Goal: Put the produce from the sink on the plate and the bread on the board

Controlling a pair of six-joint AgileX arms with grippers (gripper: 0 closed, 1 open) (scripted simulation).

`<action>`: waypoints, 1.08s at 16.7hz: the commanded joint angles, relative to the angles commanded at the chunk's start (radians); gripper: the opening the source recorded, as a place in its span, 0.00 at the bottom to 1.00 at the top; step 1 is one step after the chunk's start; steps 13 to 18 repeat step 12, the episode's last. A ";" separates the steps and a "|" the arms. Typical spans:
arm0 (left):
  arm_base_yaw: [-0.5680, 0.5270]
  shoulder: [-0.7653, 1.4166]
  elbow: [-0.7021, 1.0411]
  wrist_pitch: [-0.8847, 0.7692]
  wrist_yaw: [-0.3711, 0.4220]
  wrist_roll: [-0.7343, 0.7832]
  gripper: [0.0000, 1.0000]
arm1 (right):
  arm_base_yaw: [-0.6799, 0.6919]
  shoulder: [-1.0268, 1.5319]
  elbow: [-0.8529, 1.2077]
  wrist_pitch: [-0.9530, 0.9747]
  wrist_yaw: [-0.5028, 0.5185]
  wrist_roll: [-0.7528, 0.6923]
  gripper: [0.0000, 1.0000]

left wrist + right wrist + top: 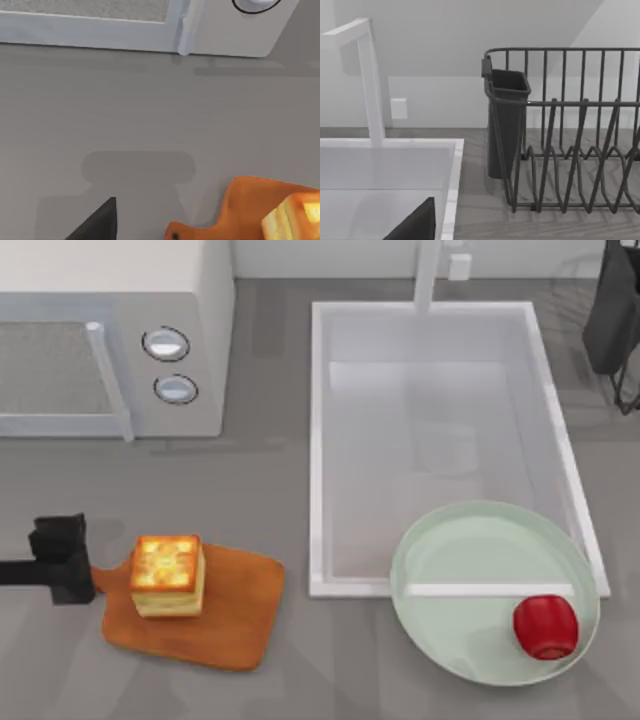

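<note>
The sink (440, 440), a white-rimmed rectangular basin with a white faucet (428, 270) at its far edge, takes up the upper right-centre of the top view; the right wrist view looks across its rim (451, 190) toward a dark wire dish rack (570, 130) with a utensil cup. A microwave (110, 335) fills the upper left of the top view, its door frame and a dial running along the top of the left wrist view. The pale green plate (470, 570) lies at the lower right, overlapping the sink's near rim, and the produce (546, 626), a glossy red pepper, rests on the plate's lower right part. The board (235, 605) lies at the lower left, its knob handle pointing left, and the bread (167, 574) stands on the board's left part. The left gripper (60, 558) sits at the far left edge, just beside the board's handle, apart from the bread; whether its claw is spread or pressed together I cannot tell. The right arm (612, 310) is out of the top view.
</note>
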 joint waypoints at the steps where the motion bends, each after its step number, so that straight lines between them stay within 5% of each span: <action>1: 0.024 -0.101 -0.059 0.042 0.000 0.023 1.00 | 0.000 0.000 0.000 0.000 0.000 0.000 1.00; 8: 0.153 -0.565 -0.342 0.299 -0.003 0.153 1.00 | 0.000 0.000 0.000 0.000 0.000 0.000 1.00; 18: 0.169 -0.607 -0.370 0.334 -0.004 0.169 1.00 | 0.000 0.000 0.000 0.000 0.000 0.000 1.00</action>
